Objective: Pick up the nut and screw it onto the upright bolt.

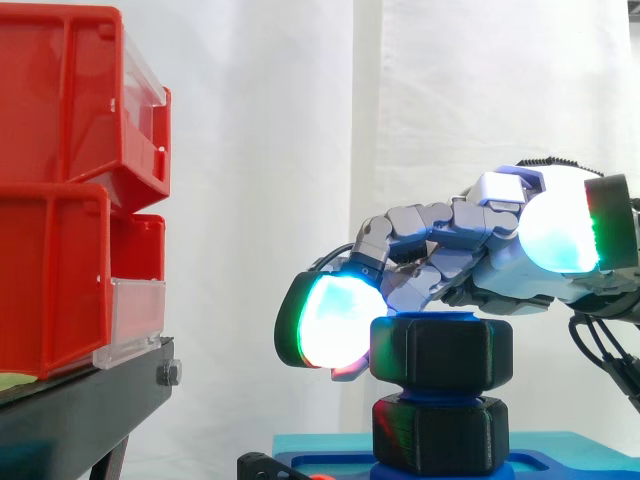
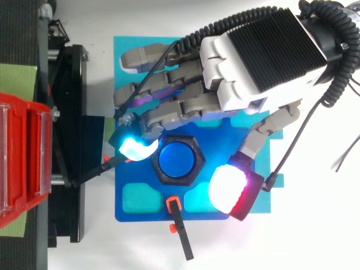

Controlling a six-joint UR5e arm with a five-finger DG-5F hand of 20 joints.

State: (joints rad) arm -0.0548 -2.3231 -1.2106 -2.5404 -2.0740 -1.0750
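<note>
Black hex nut (image 1: pixel 442 348), level, threaded on upright blue bolt (image 2: pixel 177 159)

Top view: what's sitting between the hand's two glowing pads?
The black hexagonal nut, around the blue bolt, lies there. The top view shows it between the cyan finger pad and the white thumb pad of the hand.

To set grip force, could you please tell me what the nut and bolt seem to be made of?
The nut: probably moulded or printed plastic, matte black; thick rounded edges, no metallic glint. The bolt: likely plastic too, smooth saturated blue with a soft sheen on its top; metal looks unlikely.
</note>
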